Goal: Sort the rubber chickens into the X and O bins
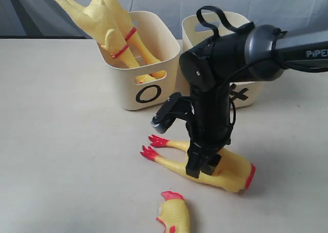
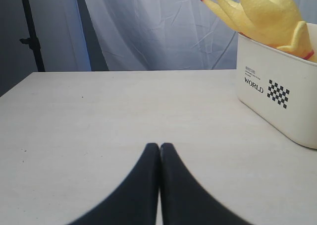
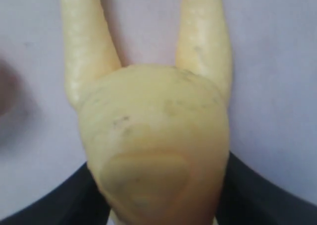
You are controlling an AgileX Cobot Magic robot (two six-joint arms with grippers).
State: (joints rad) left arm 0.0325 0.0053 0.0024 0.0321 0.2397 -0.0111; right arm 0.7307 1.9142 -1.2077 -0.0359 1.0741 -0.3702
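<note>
The right end effector [image 1: 203,167] points down at the desk [image 1: 66,140] and pinches the lying chicken [image 1: 233,174] at its body, with one dark finger [image 3: 44,207] against each flank. In the right wrist view the yellow body [image 3: 153,126] fills the gap between the fingers, and both legs run straight ahead, away from the end effector. The chicken lies flat on the desk, its red feet out to one side of the end effector and its red end on the other

A small chicken [image 1: 174,215] lies just short of the right end effector, on the camera's side, apart from the pinched one. Beyond the end effector, mostly hidden behind its arm, stands the X bin [image 1: 246,92]. The O bin [image 1: 154,74] stands beside that bin, further out beyond the pinched chicken's feet. It holds two long chickens [image 1: 110,25] that lean out over its rim, feet uppermost

The left end effector [image 2: 159,146] is held well above bare desk with its fingers pressed together, holding nothing. The O bin [image 2: 277,101] stands ahead of it and off to one side, well apart
</note>
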